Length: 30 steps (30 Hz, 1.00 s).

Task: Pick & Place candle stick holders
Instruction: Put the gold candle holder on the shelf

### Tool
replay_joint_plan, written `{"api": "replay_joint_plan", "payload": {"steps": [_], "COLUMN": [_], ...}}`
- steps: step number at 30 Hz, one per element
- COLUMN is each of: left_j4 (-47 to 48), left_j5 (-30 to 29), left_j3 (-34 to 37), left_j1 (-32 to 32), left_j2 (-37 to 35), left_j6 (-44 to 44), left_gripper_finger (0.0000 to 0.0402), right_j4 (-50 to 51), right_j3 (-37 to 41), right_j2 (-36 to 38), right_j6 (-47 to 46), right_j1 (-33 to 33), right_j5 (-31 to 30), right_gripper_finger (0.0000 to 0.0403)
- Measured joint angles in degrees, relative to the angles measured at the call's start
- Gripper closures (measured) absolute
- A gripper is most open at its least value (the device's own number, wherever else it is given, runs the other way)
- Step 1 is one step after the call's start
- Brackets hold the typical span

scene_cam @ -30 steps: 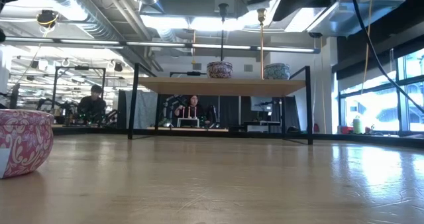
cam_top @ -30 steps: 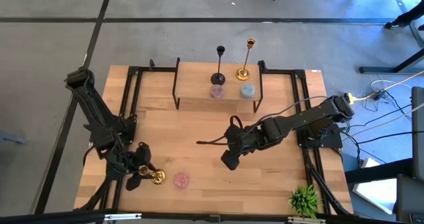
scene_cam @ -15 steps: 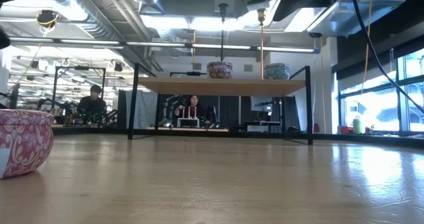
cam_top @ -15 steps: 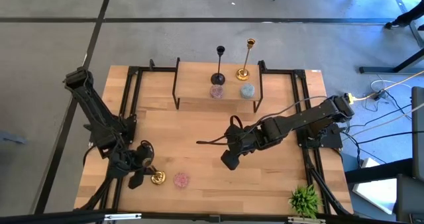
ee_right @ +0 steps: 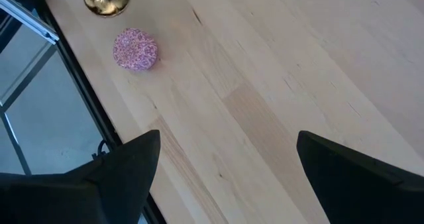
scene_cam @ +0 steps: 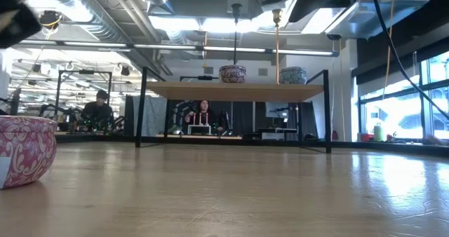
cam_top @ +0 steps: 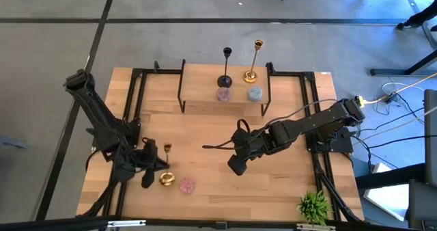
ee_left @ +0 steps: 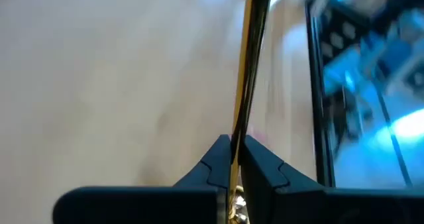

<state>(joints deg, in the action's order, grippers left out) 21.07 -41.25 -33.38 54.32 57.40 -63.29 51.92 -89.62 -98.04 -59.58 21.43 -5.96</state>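
My left gripper (cam_top: 151,165) is shut on a gold candle stick holder (cam_top: 166,164) at the table's near left. Its round base (cam_top: 166,179) is close to a pink squat holder (cam_top: 186,185), which sits on the table. Its cup end (cam_top: 167,147) points toward the far edge. My right gripper (cam_top: 235,164) hangs open over mid-table, holding nothing. On the black-framed shelf (cam_top: 205,87) at the far side stand a black stick (cam_top: 226,67), a gold stick (cam_top: 254,60), a purple holder (cam_top: 223,94) and a light blue holder (cam_top: 254,93). My left gripper pinches the gold stick's thin stem (ee_left: 240,118) between its two fingers (ee_left: 217,159), which lie across it. It comes at the stick from the table's left, slanting down. The stick is tilted, with its cup end toward the far edge. I cannot tell whether the base touches the table.
A green spiky plant (cam_top: 313,205) stands at the near right corner. Black rails (cam_top: 136,101) run along both sides of the table. Bare wood lies between the grippers and in front of the shelf. People sit in the room behind (scene_cam: 203,114).
My left gripper has shut on the gold stick's stem and moved a little up and toward the table's right. The stick has swung round, so its stem now shows pointing toward the far edge. Its base has shifted slightly toward the pink holder.
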Motion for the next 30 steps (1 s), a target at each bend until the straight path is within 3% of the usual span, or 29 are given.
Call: {"api": "replay_joint_plan", "payload": {"steps": [5,15,21,30], "left_j4": [0.14,-0.22,-1.82,-24.33], "left_j5": [-8.93,-9.07,2.10,29.51], "left_j3": [-2.76,-9.17,-11.59,-11.82], "left_j1": [-5.59,-27.34,-45.02,-71.41], "left_j2": [-5.08,-16.94,-17.87,-5.66], "left_j6": [6.96,30.00,37.30,41.13], "left_gripper_finger": [0.0390,0.0390,0.0390,0.0390], "right_j4": [-0.12,-6.53,-4.43,12.62], "right_j3": [0.00,-0.04,-0.04,-0.07], "right_j2": [0.00,0.00,0.10,6.52], "right_j6": [0.01,0.04,4.37,9.20], "right_j1": [0.49,6.93,6.81,4.37], "right_j5": [-0.08,-14.42,-15.89,-17.24], "right_gripper_finger": [0.0045,0.0045,0.0045,0.0045]}}
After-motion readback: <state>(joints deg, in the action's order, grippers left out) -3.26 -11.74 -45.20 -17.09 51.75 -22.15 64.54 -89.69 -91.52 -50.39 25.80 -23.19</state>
